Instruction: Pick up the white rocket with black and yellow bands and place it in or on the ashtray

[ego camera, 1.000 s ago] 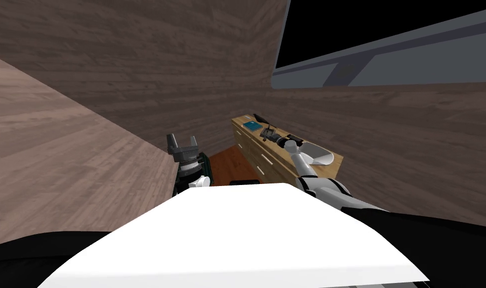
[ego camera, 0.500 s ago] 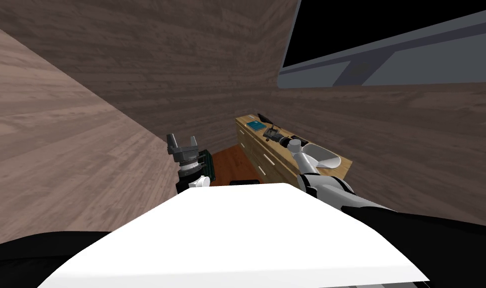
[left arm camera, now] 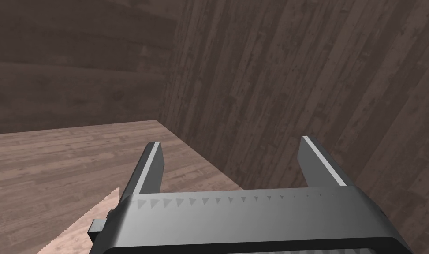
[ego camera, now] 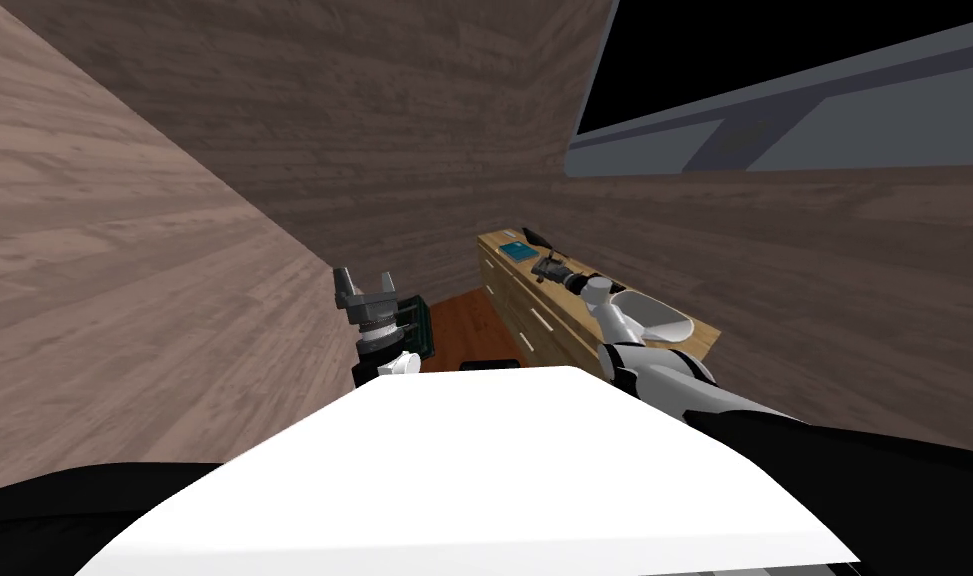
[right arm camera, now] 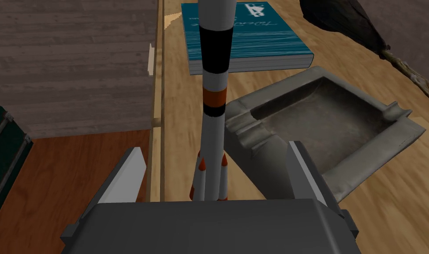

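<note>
A slim white rocket [right arm camera: 214,66] with black and orange bands stands on the wooden dresser top [right arm camera: 178,110]. Its orange-tipped boosters point upward. My right gripper [right arm camera: 215,149] is open, with one finger on each side of the rocket's tail and neither pressing it. A grey square ashtray [right arm camera: 376,145] sits right beside the rocket, partly behind one finger. In the head view the right gripper [ego camera: 552,268] reaches over the dresser [ego camera: 534,320]. My left gripper [ego camera: 364,285] is raised near the wall, open and holding nothing.
A teal book [right arm camera: 253,35] lies past the ashtray, with a dark feathery object [right arm camera: 341,22] beside it. A white bowl-like thing [ego camera: 659,318] rests on the dresser's near end. A dark green chest [ego camera: 419,325] stands on the red-brown floor by the wall.
The whole head view has shifted a little to the right, so I have moved. My right gripper keeps its place over the dresser, but my left arm has moved relative to the wall.
</note>
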Robot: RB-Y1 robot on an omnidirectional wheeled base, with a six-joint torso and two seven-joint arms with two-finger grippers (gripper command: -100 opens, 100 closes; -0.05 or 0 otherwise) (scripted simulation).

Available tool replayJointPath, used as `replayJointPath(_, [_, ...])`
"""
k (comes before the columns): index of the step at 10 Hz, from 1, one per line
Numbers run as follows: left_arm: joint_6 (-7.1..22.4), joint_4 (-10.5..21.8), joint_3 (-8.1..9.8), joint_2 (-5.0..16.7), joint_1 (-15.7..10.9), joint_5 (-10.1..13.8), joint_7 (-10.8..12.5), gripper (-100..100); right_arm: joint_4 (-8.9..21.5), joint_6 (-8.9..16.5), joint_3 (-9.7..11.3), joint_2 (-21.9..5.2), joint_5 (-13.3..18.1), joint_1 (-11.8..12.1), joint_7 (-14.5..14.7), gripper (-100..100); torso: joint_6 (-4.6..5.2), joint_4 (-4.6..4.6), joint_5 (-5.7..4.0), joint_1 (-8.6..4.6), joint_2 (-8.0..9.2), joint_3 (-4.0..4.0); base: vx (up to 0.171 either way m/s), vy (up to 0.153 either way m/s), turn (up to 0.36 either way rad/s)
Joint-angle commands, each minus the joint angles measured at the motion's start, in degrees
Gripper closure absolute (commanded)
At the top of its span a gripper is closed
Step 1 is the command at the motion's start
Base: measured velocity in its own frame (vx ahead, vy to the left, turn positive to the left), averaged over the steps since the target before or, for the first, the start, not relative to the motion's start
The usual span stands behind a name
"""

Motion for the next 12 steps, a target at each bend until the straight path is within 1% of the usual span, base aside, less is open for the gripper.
replayJointPath(1, [0.00, 0.00, 0.00, 0.00, 0.00, 0.00, 0.00, 0, 2.22, 1.55, -1.02, -0.86, -2.86, -0.86, 2.86, -100, 0.00, 0.00, 0.00, 0.00, 0.00, 0.00, -0.029, -0.027, 0.195])
replayJointPath(2, [0.00, 0.00, 0.00, 0.00, 0.00, 0.00, 0.00, 0, 2.22, 1.55, -1.02, -0.86, -3.65, -0.86, 3.61, -100, 0.01, 0.01, -0.01, -0.04, 0.01, 0.01, -0.020, -0.028, 0.055])
replayJointPath(3, [0.00, 0.00, 0.01, 0.00, 0.01, 0.00, 0.00, 0, 3.75, 2.41, -1.73, -1.24, -5.85, -1.46, 5.79, -100, 0.05, 0.00, -0.02, -0.06, 0.00, 0.00, -0.015, -0.022, 0.124])
replayJointPath(4, [0.00, 0.00, 0.00, 0.00, 0.00, 0.00, 0.00, 0, 3.75, 2.41, -1.73, -1.24, -5.85, -1.46, 5.79, -100, 0.01, 0.00, -0.01, -0.04, -0.02, -0.01, -0.008, -0.018, 0.053])
replayJointPath(6, [0.00, 0.00, 0.00, 0.00, 0.01, 0.00, 0.00, 0, 6.61, 3.94, -3.03, -1.75, -9.78, -2.56, 9.52, -100, 0.02, -0.01, -0.01, -0.02, -0.05, -0.03, -0.014, -0.023, 0.133])
replayJointPath(7, [0.00, 0.00, 0.00, 0.00, 0.00, 0.00, 0.00, 0, 6.61, 3.94, -3.03, -1.75, -10.04, -2.56, 9.94, -100, 0.01, -0.01, -0.01, -0.06, -0.04, -0.02, -0.010, -0.033, 0.076])
replayJointPath(9, [0.00, 0.00, 0.00, 0.00, 0.01, 0.00, 0.00, 0, 9.14, 5.21, -4.14, -1.85, -13.72, -3.44, 13.28, -100, 0.02, -0.01, -0.02, -0.09, -0.06, -0.03, -0.012, -0.044, 0.137])
replayJointPath(10, [0.00, 0.00, 0.01, 0.00, 0.01, 0.00, 0.00, 0, 9.14, 5.21, -4.14, -1.85, -13.85, -3.44, 13.73, -100, 0.03, -0.01, -0.03, -0.14, -0.05, -0.03, -0.012, -0.042, 0.044])
replayJointPath(12, [0.00, 0.00, 0.01, 0.00, 0.01, 0.00, 0.00, 0, 11.29, 6.23, -5.02, -1.60, -17.18, -4.02, 17.03, -100, 0.04, -0.01, -0.03, -0.11, -0.03, -0.02, -0.022, -0.044, 0.111])
